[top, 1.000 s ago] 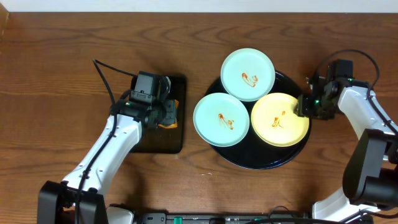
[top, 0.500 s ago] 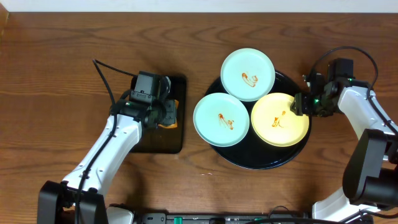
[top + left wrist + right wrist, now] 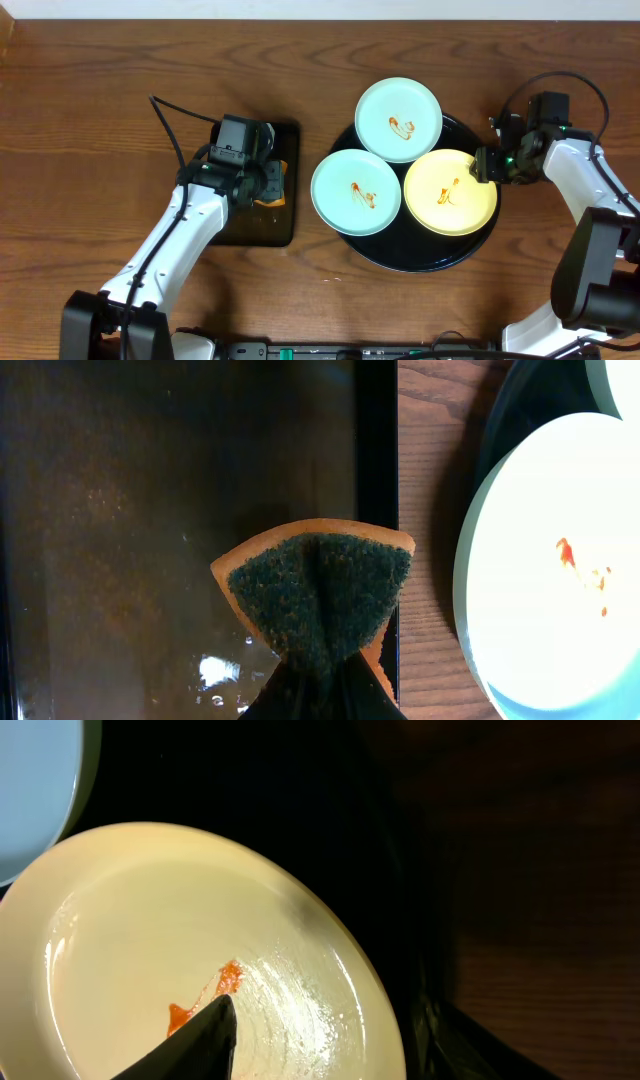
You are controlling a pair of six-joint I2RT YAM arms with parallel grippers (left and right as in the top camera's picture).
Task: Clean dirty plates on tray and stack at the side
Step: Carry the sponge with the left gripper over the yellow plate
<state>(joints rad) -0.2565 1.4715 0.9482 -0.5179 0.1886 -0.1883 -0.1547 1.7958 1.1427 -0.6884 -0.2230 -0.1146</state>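
The round black tray (image 3: pixel 420 256) holds three plates, each with an orange sauce squiggle. A mint-blue plate (image 3: pixel 399 119) is at the back, a mint-blue plate (image 3: pixel 356 192) at the left, and a yellow plate (image 3: pixel 450 192) at the right. My right gripper (image 3: pixel 487 165) is open and straddles the yellow plate's right rim. In the right wrist view (image 3: pixel 330 1020), one finger is over the yellow plate (image 3: pixel 150 920) and the other is outside it. My left gripper (image 3: pixel 262 182) is shut on an orange-and-green sponge (image 3: pixel 315 590) over the rectangular tray.
The small rectangular black tray (image 3: pixel 240 225) lies left of the round tray, and its surface looks wet in the left wrist view (image 3: pixel 150 510). Bare wood tabletop (image 3: pixel 100 100) surrounds both trays. A black cable (image 3: pixel 165 115) trails behind the left arm.
My right gripper has barely moved and is still at the yellow plate's right rim. The left arm and sponge have not moved.
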